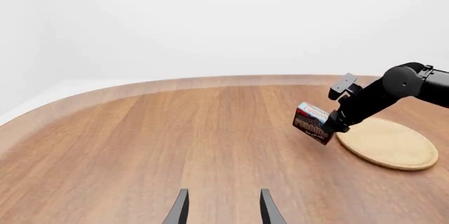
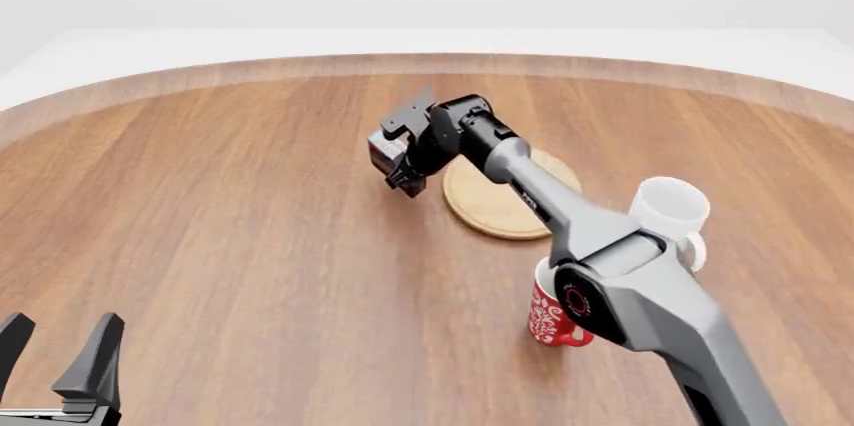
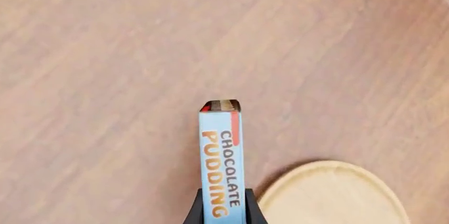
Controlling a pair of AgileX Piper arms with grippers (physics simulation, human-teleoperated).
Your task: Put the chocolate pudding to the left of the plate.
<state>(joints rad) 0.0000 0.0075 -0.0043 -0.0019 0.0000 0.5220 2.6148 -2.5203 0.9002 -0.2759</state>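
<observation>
My right gripper (image 2: 402,172) is shut on the chocolate pudding (image 2: 386,154), a small dark brown carton with orange lettering and a light blue band. It holds the carton tilted, low over the table, just left of the plate's (image 2: 489,208) left edge. I cannot tell whether the carton touches the wood. The left wrist view shows the pudding (image 1: 312,123) beside the tan plate (image 1: 390,143). The right wrist view shows the pudding (image 3: 223,161) between the fingers, with the plate (image 3: 333,195) beside it. My left gripper (image 2: 60,331) is open and empty at the near left, also in its own view (image 1: 223,208).
A white mug (image 2: 667,208) stands right of the plate. A red patterned mug (image 2: 547,318) stands nearer, partly behind the right arm's link (image 2: 641,296). The round wooden table (image 2: 240,206) has its far edge curving behind the plate.
</observation>
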